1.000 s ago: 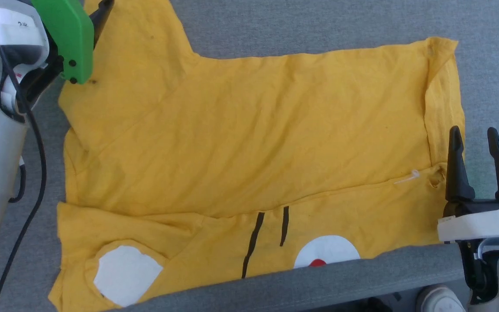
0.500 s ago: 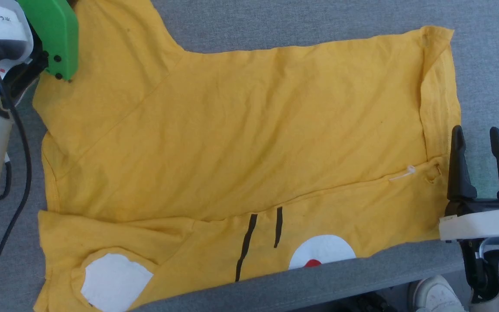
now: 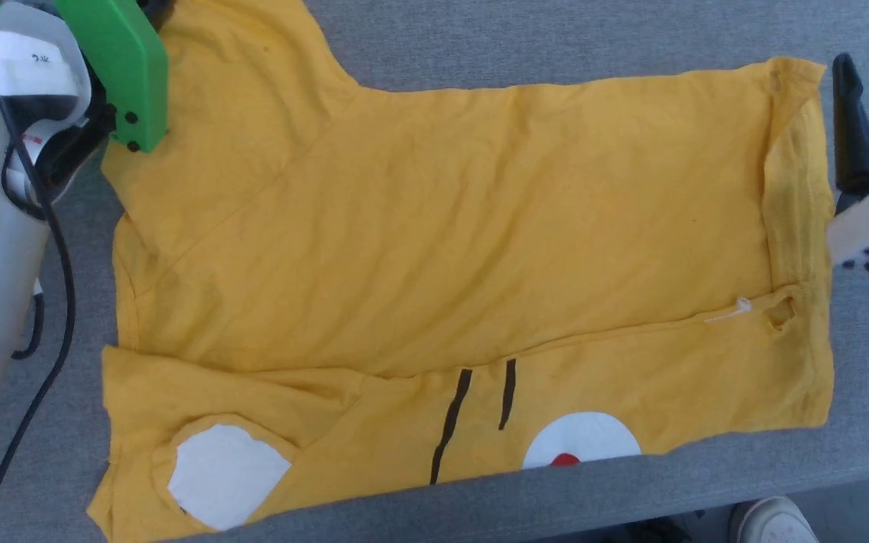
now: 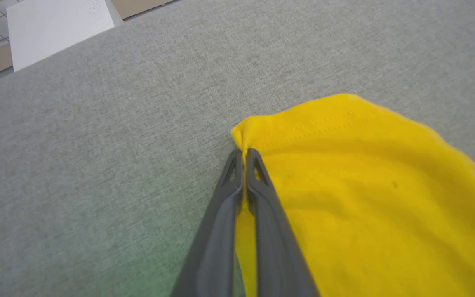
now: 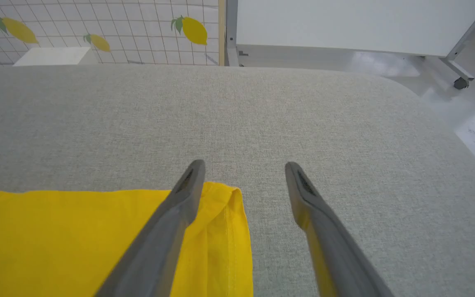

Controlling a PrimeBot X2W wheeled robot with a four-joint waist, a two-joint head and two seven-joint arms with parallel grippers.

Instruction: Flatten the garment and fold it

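You have the garment (image 3: 442, 249) spread across the grey padded surface (image 3: 555, 45), filling the middle of the head view. Its near edge is folded up over itself, so the print shows only along the bottom: a white patch (image 3: 227, 475) at 7 o'clock, two black lines (image 3: 449, 422) at 6 o'clock, and a second white patch with a red dot (image 3: 581, 449) just to their 3 o'clock side. One sleeve runs up toward 11 o'clock, where the green cover (image 3: 121, 68) on your left wrist sits over its edge.

Your left gripper (image 4: 243, 152) is clamped tight on the garment. In the left wrist view the two dark fingers meet at the corner of the stitched sleeve hem, with yellow cloth pinched between them and more cloth spreading away toward 4 o'clock.

Your right gripper (image 5: 244, 165) stands with its fingers wide apart and holds nothing. In the right wrist view the finger at 7 o'clock lies over the garment's hemmed corner. The other finger, at 5 o'clock, is over bare grey surface. You cannot tell from that view whether either finger touches the cloth.

A white shoe (image 3: 770, 520) shows at 5 o'clock in the head view, below the surface's near edge.
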